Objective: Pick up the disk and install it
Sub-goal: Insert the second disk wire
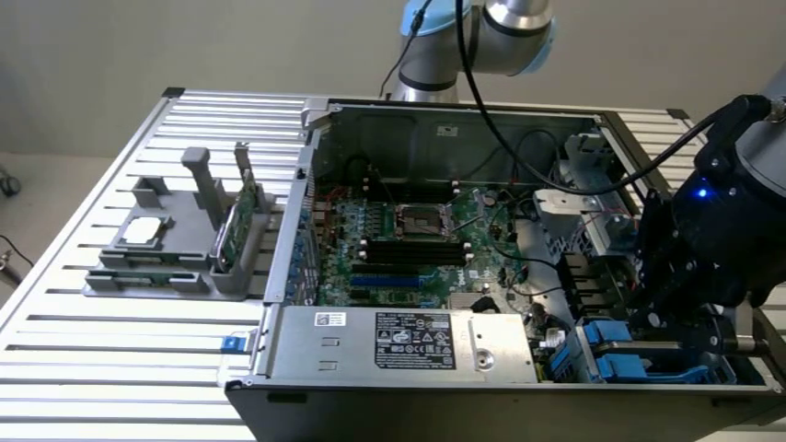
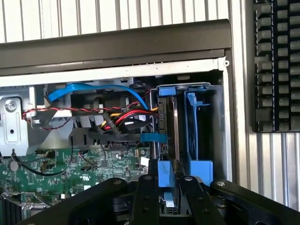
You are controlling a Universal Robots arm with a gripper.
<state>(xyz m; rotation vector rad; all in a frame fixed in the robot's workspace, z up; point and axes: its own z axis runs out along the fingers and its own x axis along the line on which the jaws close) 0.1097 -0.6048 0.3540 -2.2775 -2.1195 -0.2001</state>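
We see only the grey metal edge of the disk on the wrist view; its label and broad faces stay hidden in the drive bay. The gripper is cut off by the picture's edge, its fingertips showing by the blue bay parts.

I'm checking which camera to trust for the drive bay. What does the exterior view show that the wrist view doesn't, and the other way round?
Exterior view alone: the grey holder stand on the slatted table at that view's left, the CPU socket, the power supply and the arm's base.

Wrist view alone: the red, yellow and black cables.

Both: the open computer case, its green motherboard, the blue bay parts and the end effector at the drive bay.
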